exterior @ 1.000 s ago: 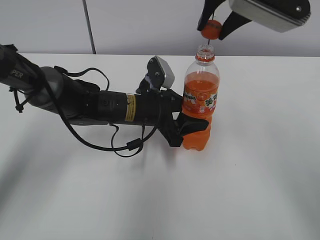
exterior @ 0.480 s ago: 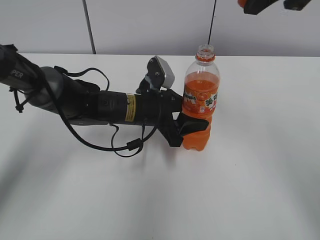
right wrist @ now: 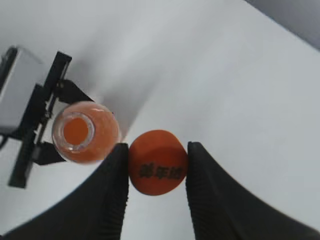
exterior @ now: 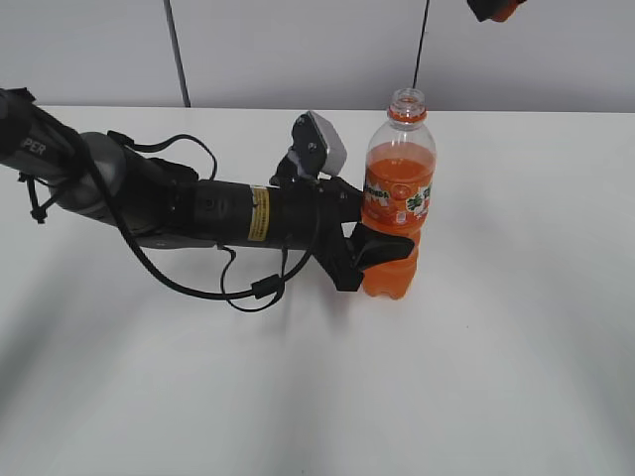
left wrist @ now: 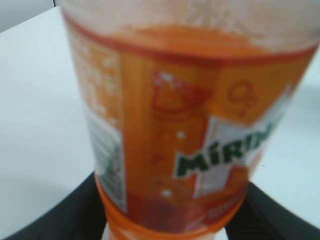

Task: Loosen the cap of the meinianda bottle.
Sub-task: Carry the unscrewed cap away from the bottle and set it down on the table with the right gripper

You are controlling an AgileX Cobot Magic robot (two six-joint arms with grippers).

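The bottle point(exterior: 399, 203) stands upright on the white worktop point(exterior: 516, 327), a little right of the middle, and its mouth is open with the orange neck ring showing just under the rim. The left arm point(exterior: 198, 210) lies low across the worktop from the left, and its tool point(exterior: 382, 248) is clamped on the bottle's lower half, one black finger point(exterior: 382, 250) wrapping the front just below the label. From that arm's own camera the label point(left wrist: 200, 145) fills nearly everything, blurred, with green lettering on white, and the dark fingers point(left wrist: 60, 215) show at both bottom corners against the bottle's sides.

The cap point(right wrist: 158, 162) is off and up in the air. The right tool point(right wrist: 158, 165) pinches it edge to edge between its two ribbed black fingers point(right wrist: 112, 195), dark lettering visible on the face toward the camera. Looking down past it, the bottle's open mouth point(right wrist: 76, 131) sits left of the cap and well below. From the room camera only a corner of the right tool point(exterior: 493, 9) shows at the top edge, up and to the right of the bottle, with a sliver of orange in it
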